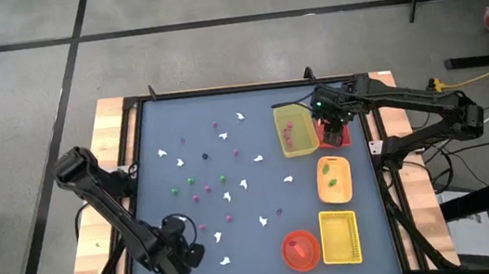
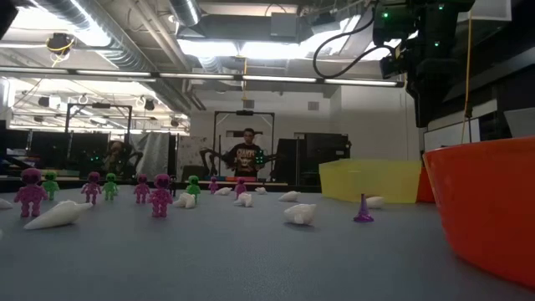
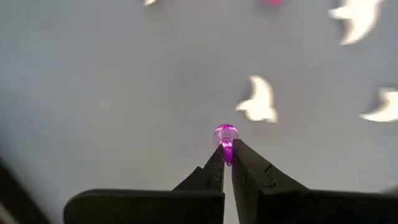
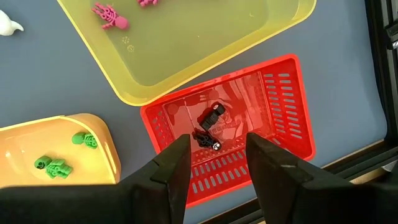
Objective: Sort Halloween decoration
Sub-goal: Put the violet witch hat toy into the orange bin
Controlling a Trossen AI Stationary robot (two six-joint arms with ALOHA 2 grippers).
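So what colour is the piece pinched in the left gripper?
Translucent pink-purple piece, clamped in the left gripper; the left wrist view shows it best.

The table (image 1: 194, 255) has a dark blue-grey top with pale wood edges, standing on a grey floor (image 1: 214, 38) crossed by dark lines. Four trays and a bowl sit toward the 3 o'clock side. A clear yellow tray (image 1: 295, 131) lies at about 2 o'clock, with a slotted red tray (image 4: 273, 118) touching it on the outer side. Below them an orange tray (image 1: 334, 180) sits at 3 o'clock. A slotted yellow tray (image 1: 339, 238) lies at 5 o'clock, just beside a round red-orange bowl (image 1: 300, 250). Across the room a person (image 2: 247, 156) in dark clothes stands by a black frame (image 2: 216, 142); ceiling lights (image 2: 226, 46) glow overhead.
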